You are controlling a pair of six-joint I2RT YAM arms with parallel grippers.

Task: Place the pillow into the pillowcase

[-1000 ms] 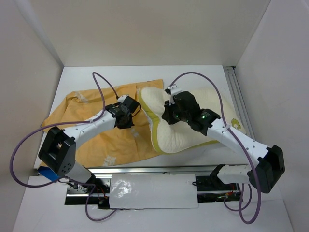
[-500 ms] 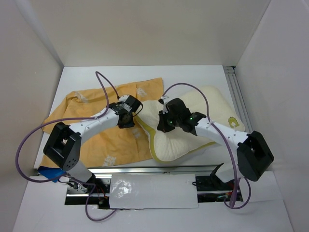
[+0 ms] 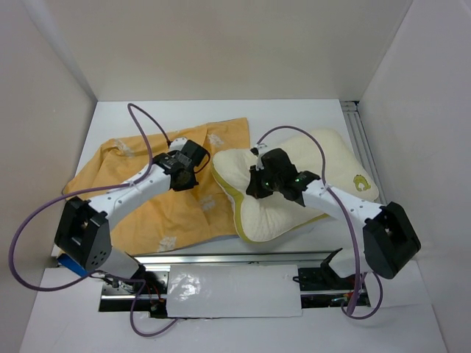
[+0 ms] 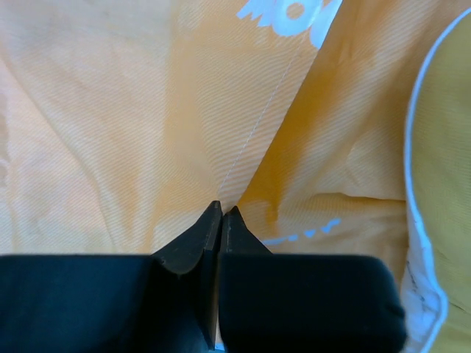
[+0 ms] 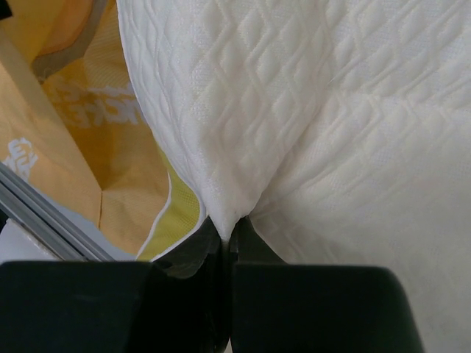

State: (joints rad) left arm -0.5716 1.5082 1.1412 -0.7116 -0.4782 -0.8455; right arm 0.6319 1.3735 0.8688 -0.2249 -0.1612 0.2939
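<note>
We judge that insertion begins: the left gripper (image 4: 222,210) pinches the thin mustard-orange fabric pillowcase (image 4: 110,110), the right gripper (image 5: 229,222) pinches the soft quilted cream pillow (image 5: 331,110), and next the opening must be lifted.

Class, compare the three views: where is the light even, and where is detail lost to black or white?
Top view: soft, even light, shadows faint, nothing blurred. Left wrist view: pillowcase weave crisp, left pincer nearly featureless black. Right wrist view: pillow quilting bright but readable, right pincer equally black.
</note>
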